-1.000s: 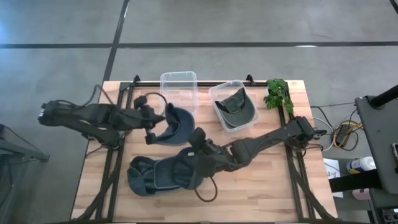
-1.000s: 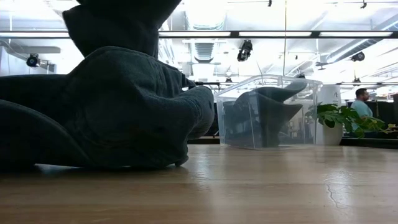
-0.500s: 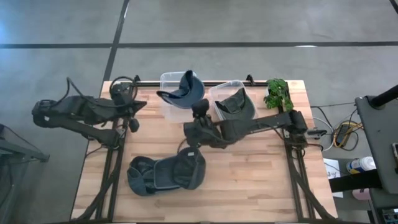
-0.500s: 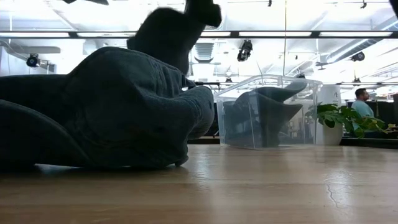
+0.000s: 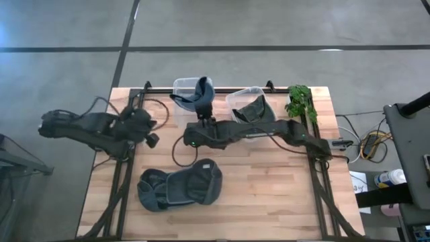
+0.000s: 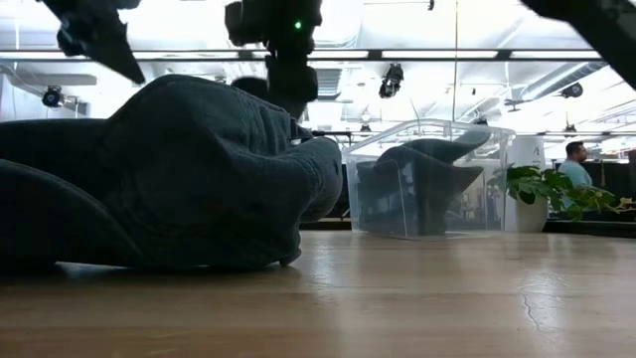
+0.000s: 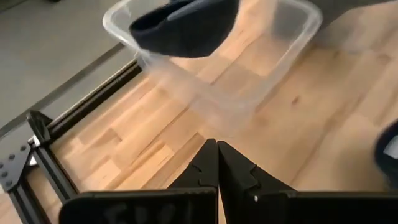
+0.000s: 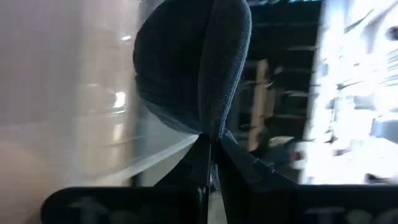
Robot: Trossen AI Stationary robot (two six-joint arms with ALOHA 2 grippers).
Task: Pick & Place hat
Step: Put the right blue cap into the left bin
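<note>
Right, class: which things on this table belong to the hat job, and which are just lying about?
Belonging to the job:
- blue hat, pinched by the right tool
- clear bin beneath it

Lying about:
- second bin holding a grey hat
- dark hats near the front
- plant
- left tool, shut, empty

I am finding no readable text, label, brand, number or sign in any of the four views.
</note>
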